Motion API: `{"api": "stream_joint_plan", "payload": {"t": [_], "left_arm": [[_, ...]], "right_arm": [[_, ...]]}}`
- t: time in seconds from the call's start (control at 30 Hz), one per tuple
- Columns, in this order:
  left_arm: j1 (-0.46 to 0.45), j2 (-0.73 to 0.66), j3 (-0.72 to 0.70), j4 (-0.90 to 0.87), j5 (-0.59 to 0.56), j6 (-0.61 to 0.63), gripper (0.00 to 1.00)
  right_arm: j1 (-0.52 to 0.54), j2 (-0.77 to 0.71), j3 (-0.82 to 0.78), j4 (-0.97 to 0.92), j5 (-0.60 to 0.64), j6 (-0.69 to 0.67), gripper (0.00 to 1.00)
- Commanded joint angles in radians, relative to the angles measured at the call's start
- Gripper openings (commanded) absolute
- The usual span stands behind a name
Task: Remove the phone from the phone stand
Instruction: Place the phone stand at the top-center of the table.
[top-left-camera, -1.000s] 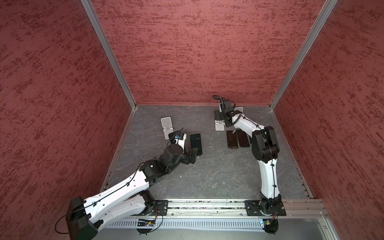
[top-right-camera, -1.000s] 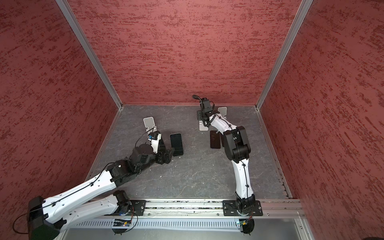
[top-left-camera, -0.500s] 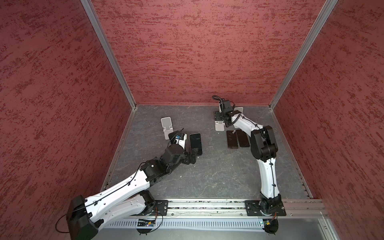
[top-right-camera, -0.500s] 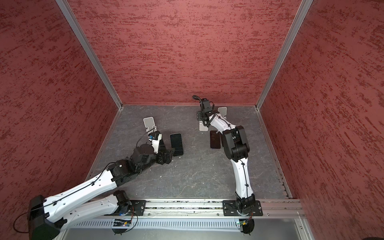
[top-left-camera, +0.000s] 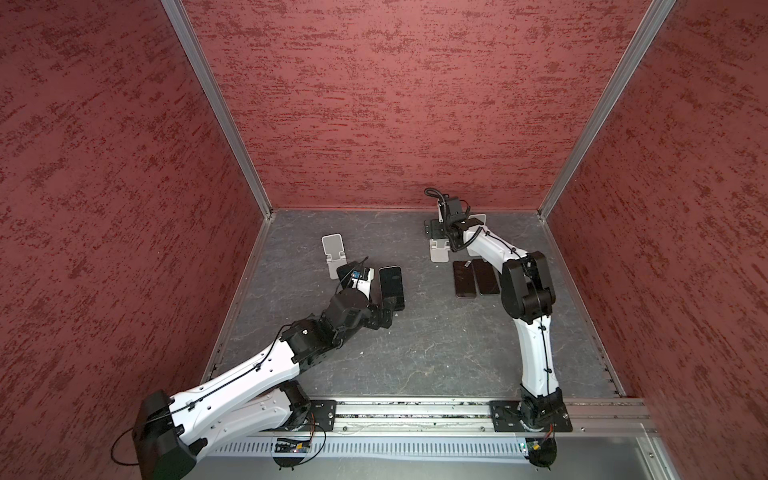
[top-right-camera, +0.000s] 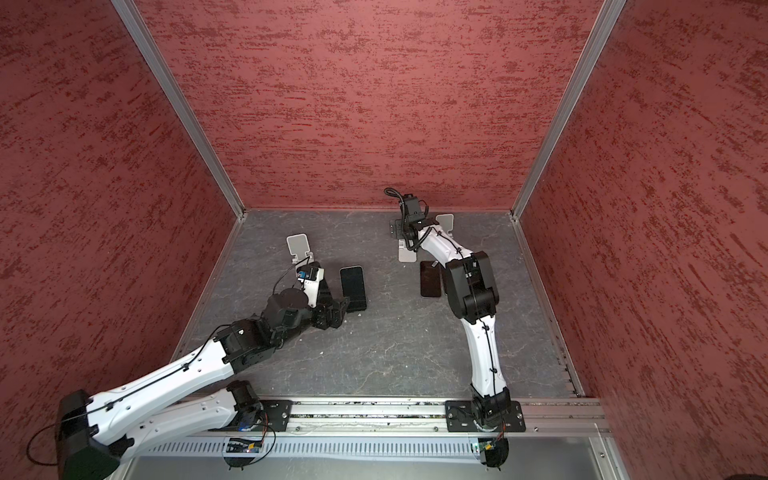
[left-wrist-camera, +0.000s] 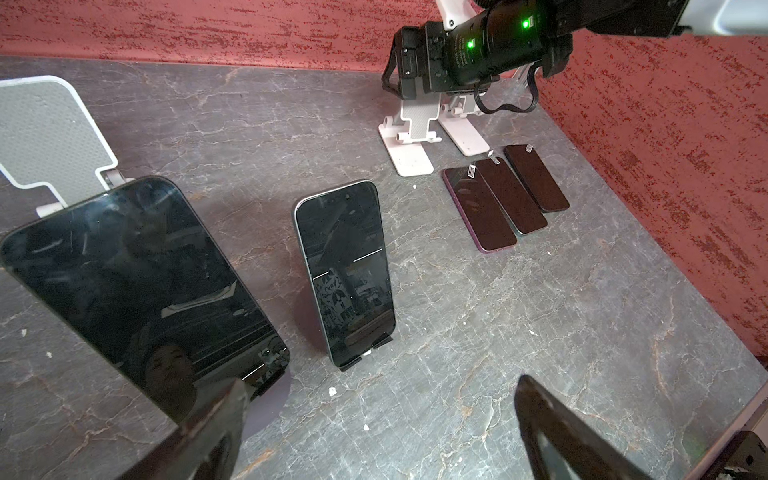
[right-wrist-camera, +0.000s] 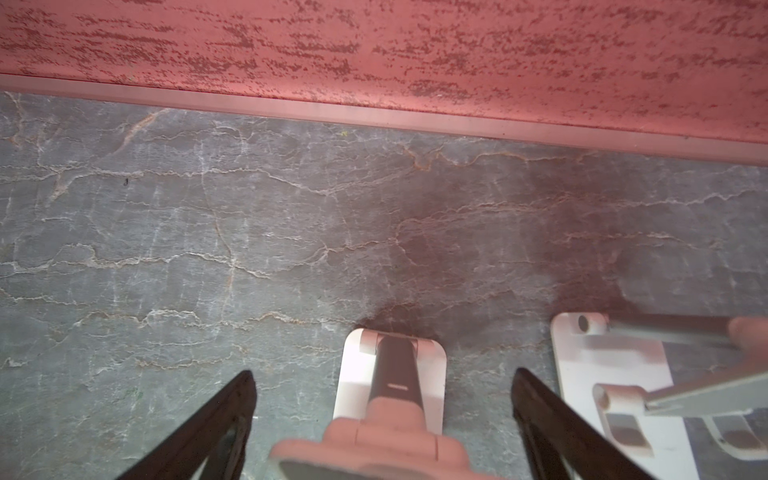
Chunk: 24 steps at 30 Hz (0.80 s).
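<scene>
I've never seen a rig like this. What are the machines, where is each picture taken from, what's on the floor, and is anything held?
Two robot arms, the left arm and the right arm, each end in a two-fingered gripper. The two wide pictures look down on the whole box; the two close-ups come from cameras on the wrists. On the grey floor are a pair of phones by the left arm, a row of three phones by the right, and three white phone stands. The left gripper and right gripper are both open, holding nothing.
</scene>
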Motion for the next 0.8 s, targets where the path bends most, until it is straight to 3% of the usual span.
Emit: {"api": "stream_joint_plan", "payload": {"t": [0.0,0.33,0.77], "left_arm": [[-0.004,0.008,0.038,-0.023,-0.007,-0.002,1.0],[-0.004,0.059,0.082,-0.039,-0.007,0.01,1.0],[-0.004,0.082,0.092,-0.036,-0.032,-0.004,1.0]], "right_arm": [[-0.006,-0.035,0.035,-0.017,0.02,-0.016,0.98],[-0.005,-0.131,-0.002,-0.017,0.039,-0.019,0.99],[-0.005,-0.383,-0.25,0.099,0.009,0.018,0.99]]}}
